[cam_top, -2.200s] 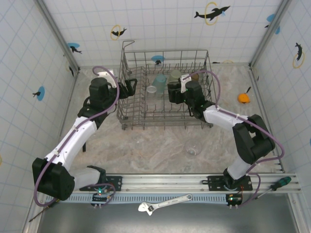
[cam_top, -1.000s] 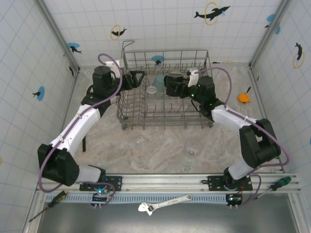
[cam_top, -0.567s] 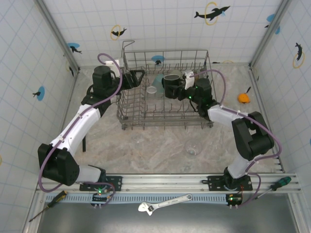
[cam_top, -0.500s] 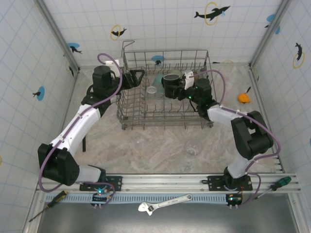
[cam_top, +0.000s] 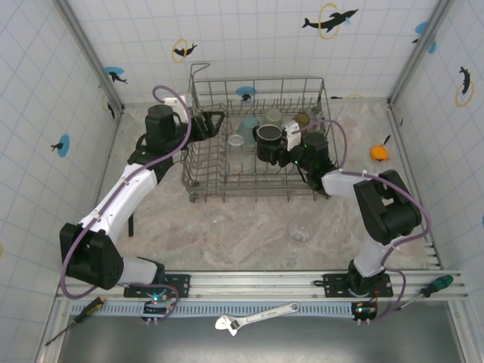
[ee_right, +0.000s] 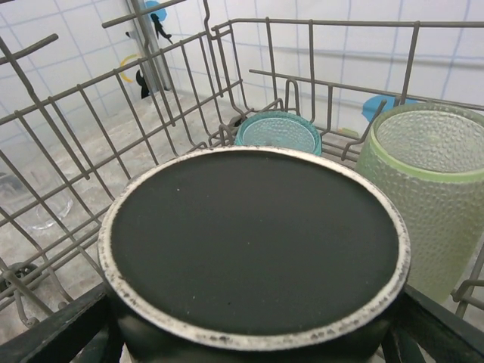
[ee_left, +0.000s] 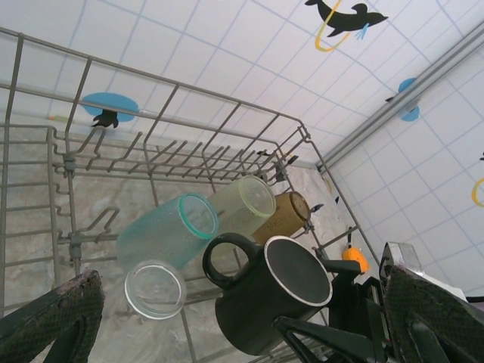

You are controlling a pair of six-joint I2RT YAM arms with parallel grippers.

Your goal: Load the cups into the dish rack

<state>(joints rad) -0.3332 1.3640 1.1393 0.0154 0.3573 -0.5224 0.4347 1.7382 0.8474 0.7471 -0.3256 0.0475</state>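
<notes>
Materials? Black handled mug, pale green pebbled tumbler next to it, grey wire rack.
The black mug looks ceramic or enamelled: matte, with a worn pale rim. The pale green tumbler is translucent with a pebbled wall; plastic or glass, can't tell. The grey wire rack looks like dull metal wire.

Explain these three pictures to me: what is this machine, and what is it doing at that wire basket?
Two robot arms are bolted at the near edge of a table. One picture looks down from above; two come from wrist cameras. The right gripper holds a black mug in the dish rack, beside a teal tumbler, a pale green tumbler and an amber tumbler. The left gripper hangs open at the rack's left side. One clear tumbler stands on the table.
</notes>
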